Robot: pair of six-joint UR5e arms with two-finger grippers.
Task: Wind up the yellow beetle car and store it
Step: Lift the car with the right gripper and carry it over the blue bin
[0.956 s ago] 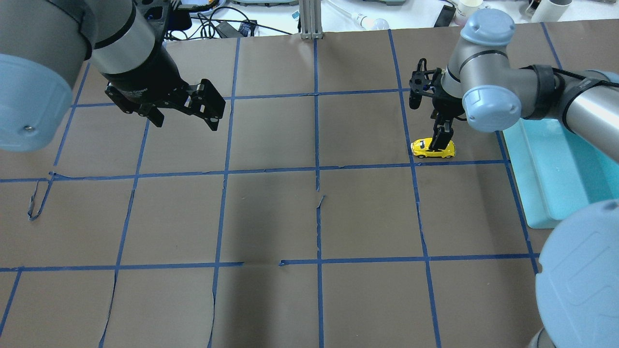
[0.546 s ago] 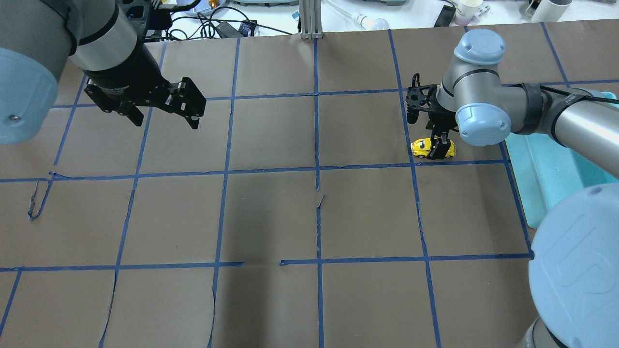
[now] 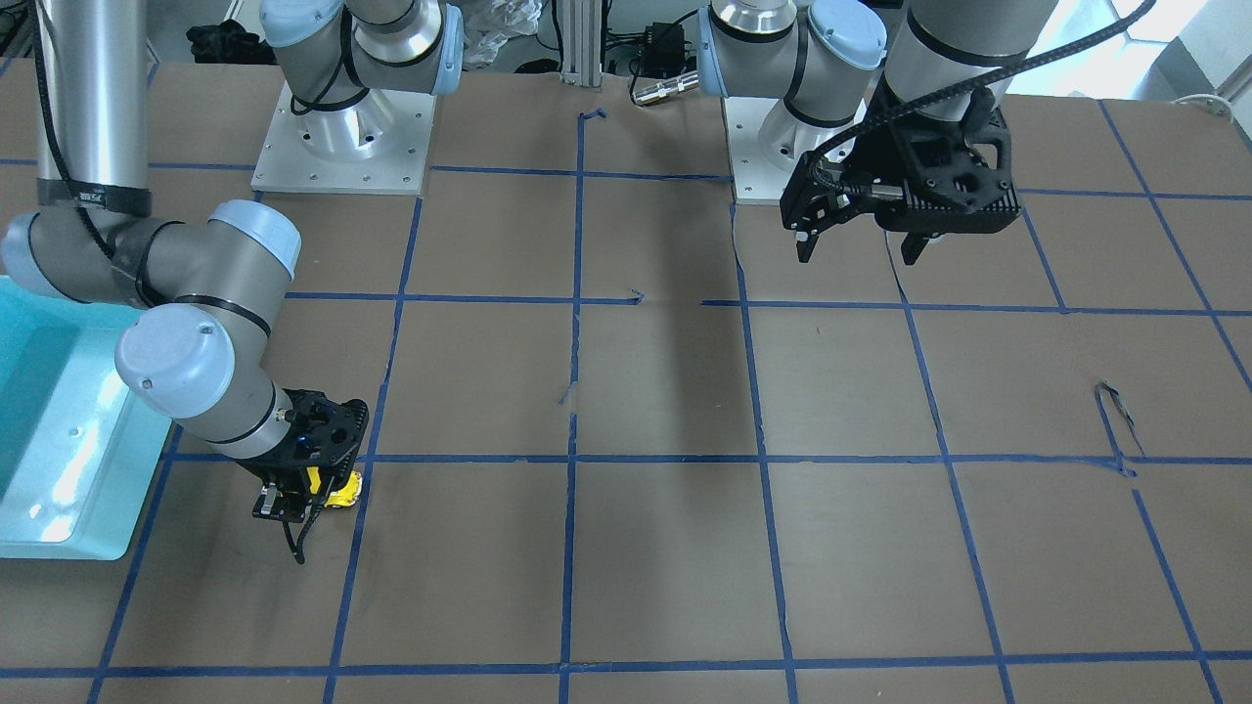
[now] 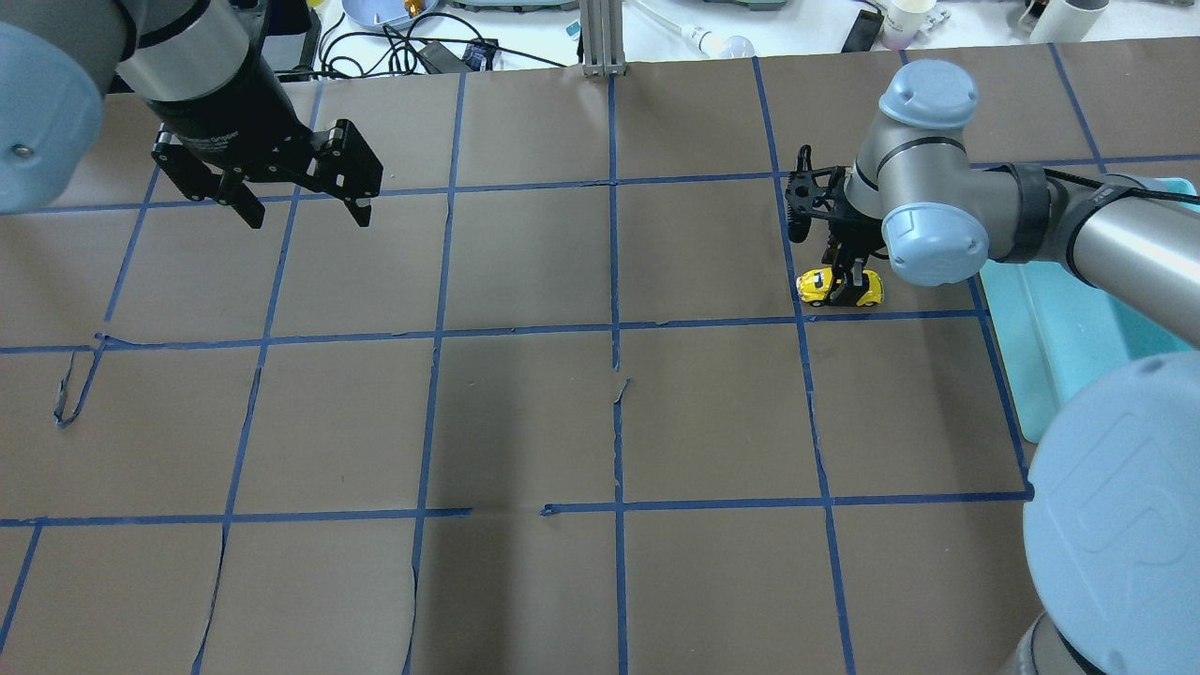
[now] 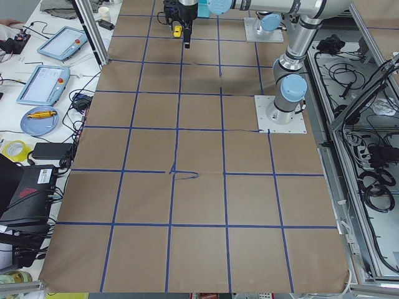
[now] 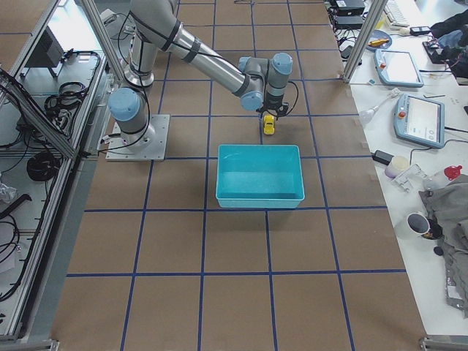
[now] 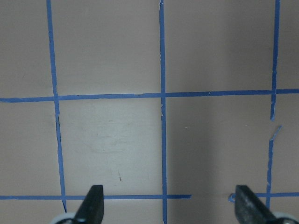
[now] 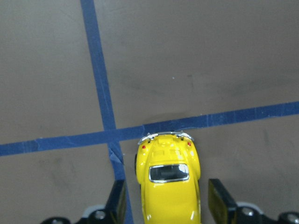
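Observation:
The yellow beetle car point(image 4: 837, 289) stands on the brown table cover near a blue tape crossing, at the right side. It also shows in the right wrist view point(image 8: 169, 186) and the front view point(image 3: 344, 488). My right gripper point(image 4: 851, 278) is down over the car, open, with a finger on each side; a small gap shows between each finger point(image 8: 117, 201) and the car body. My left gripper point(image 4: 303, 208) hangs open and empty above the far left of the table; its fingertips point(image 7: 93, 205) frame bare table.
A teal bin point(image 4: 1059, 309) stands just right of the car, also seen in the right side view point(image 6: 259, 175). Blue tape lines grid the brown cover. Cables and devices lie beyond the table's far edge point(image 4: 412, 47).
My right gripper has come down around the car, which has stayed in place. My left arm has drawn back toward the far left of the table, still open.

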